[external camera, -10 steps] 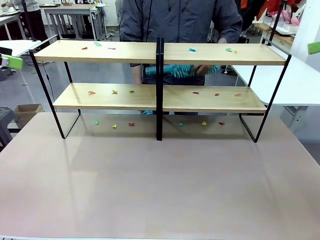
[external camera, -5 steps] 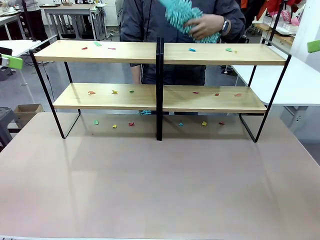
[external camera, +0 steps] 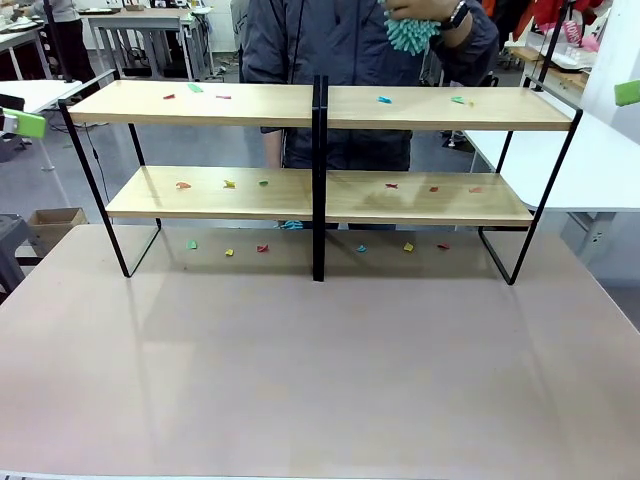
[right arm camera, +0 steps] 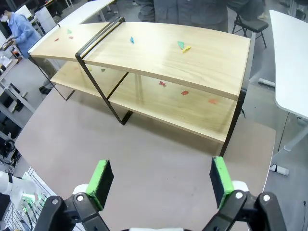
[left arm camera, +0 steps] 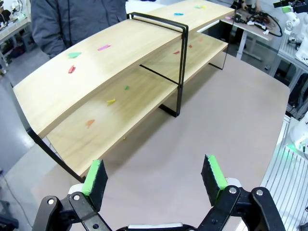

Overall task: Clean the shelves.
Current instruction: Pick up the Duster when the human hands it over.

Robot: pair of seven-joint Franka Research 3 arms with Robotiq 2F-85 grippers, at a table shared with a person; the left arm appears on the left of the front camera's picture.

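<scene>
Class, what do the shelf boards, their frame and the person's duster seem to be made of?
Shelf boards: light wood or laminate, faint grain, soft sheen. Frame: thin black metal, likely painted. Duster: teal fluffy fibre, probably microfibre, with soft nubs.

Shelves [external camera: 200,103]: light wooden boards, smooth, faint sheen; frame thin black metal, matt. Tabletop [external camera: 320,370]: greyish-brown, smooth, matt, dull glare patches. Duster [external camera: 410,35]: teal, shaggy, soft cloth-like fibres. Jacket [external camera: 330,40]: grey cloth, matt. Scraps [external camera: 229,184] on boards: coloured, paper-like, flat.
</scene>
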